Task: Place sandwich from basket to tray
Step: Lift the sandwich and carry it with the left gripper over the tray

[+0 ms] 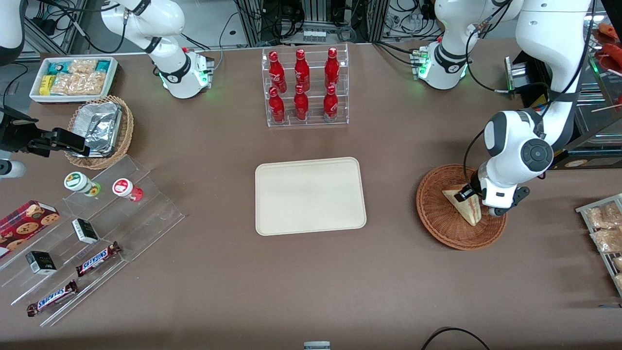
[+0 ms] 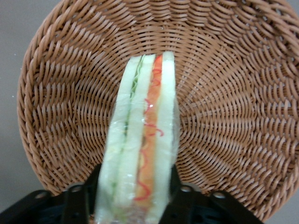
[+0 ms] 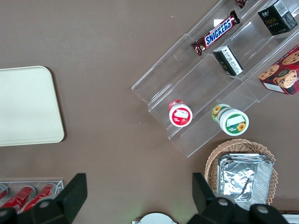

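Triangular white-bread sandwich (image 1: 465, 206) with red and green filling — held in the left arm's two-finger gripper (image 1: 470, 193), over the round reddish-brown woven wicker basket (image 1: 437, 214).

In the left wrist view the black fingers (image 2: 77, 203) press against both bread faces of the sandwich (image 2: 142, 140), cut edge showing an orange-red layer and a green one under clear wrap; the basket's (image 2: 60, 107) weave fills the ground below it. Front view: the wedge stands within the basket's rim, its point toward the front camera. Flat cream-beige rectangular tray (image 1: 309, 195) with rounded corners and low rim — bare, at the table's middle, well apart from the basket. Clear acrylic rack of red bottles (image 1: 304, 86) stands farther from the front camera than the tray.
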`<state>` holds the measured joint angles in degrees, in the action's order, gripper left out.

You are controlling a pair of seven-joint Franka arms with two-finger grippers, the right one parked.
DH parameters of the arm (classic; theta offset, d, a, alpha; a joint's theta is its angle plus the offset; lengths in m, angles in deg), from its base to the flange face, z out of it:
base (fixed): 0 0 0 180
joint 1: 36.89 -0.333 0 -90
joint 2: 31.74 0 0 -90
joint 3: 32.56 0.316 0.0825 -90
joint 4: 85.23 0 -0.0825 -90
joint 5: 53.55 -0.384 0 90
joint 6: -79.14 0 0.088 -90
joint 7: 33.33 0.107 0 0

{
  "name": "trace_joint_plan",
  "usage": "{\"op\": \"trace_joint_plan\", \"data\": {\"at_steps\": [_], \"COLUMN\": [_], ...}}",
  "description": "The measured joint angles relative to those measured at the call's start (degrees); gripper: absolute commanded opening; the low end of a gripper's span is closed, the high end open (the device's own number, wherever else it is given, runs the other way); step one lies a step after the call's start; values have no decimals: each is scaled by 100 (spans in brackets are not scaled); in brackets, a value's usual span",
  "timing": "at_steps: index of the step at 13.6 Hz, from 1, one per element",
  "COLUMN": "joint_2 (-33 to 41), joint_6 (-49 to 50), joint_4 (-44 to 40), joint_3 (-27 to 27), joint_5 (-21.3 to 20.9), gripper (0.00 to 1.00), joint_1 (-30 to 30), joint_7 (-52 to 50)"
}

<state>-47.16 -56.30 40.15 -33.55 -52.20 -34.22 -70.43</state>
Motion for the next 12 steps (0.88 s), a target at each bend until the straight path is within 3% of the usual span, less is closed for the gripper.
{"op": "trace_joint_plan", "data": {"at_steps": [7,12], "joint_2": [138,76], "joint_6": [1770,1904], "joint_4": [-1373,-1718], "joint_3": [-282,-1248], "joint_5": [-15,-16], "gripper": [0,0], "joint_1": [12,37], "joint_7": [380,660]}}
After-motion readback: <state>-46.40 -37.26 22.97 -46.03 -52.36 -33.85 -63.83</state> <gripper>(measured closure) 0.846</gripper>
